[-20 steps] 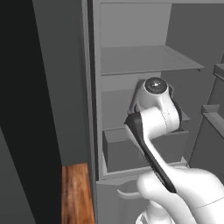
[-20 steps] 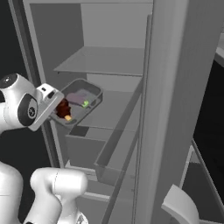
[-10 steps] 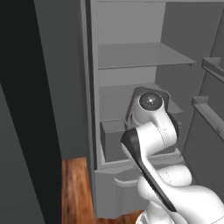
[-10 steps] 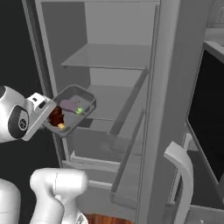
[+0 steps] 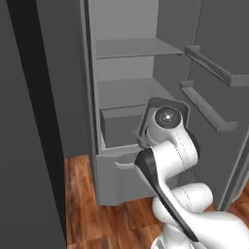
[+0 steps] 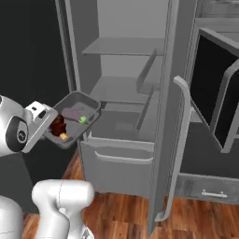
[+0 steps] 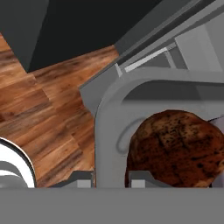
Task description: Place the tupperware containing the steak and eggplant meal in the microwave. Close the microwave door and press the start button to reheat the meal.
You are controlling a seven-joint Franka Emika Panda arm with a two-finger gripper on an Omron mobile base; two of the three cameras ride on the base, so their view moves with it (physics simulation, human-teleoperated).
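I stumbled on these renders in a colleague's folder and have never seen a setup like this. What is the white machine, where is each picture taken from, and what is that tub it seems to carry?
It is a simulated white robot arm on a driving base, in front of an open fridge. Two pictures come from cameras on the base, behind the arm to its left and right. The third comes from a camera on the hand, looking along the gripper. The gripper grips the rim of the tupperware, held in the air and tilted. Inside lies the steak and eggplant meal: brown steak, a pale purple piece, a green bit. Below is wooden floor.
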